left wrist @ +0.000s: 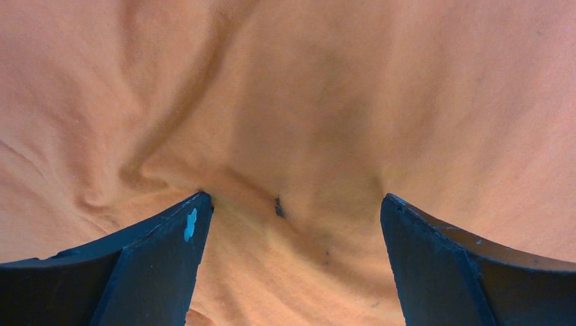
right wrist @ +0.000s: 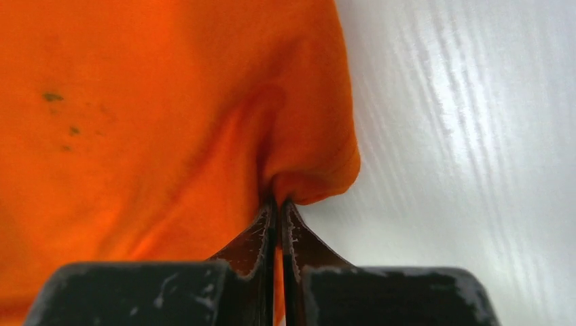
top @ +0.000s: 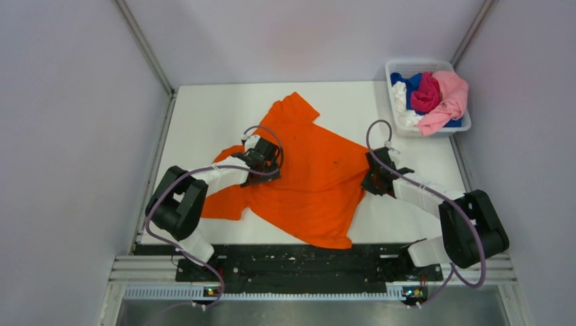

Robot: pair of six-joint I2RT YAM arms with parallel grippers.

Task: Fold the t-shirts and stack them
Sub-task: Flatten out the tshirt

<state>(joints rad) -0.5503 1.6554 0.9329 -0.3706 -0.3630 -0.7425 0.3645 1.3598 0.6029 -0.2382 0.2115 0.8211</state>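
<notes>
A bright orange t-shirt (top: 309, 173) lies spread and rumpled on the white table (top: 204, 112). My left gripper (top: 261, 163) is open, its fingers pressed down on the shirt's left part near a sleeve; in the left wrist view (left wrist: 295, 204) orange cloth (left wrist: 306, 102) fills the gap between the jaws. My right gripper (top: 372, 178) is at the shirt's right edge and shut on a pinch of its hem (right wrist: 299, 180); the right wrist view shows the jaws (right wrist: 278, 204) closed on the cloth. Pink, magenta, blue and white t-shirts (top: 435, 95) lie piled in a bin.
A white plastic bin (top: 397, 68) stands at the table's back right corner. Grey walls close in the table on the left, back and right. Bare white table (right wrist: 475, 170) lies right of the shirt's hem.
</notes>
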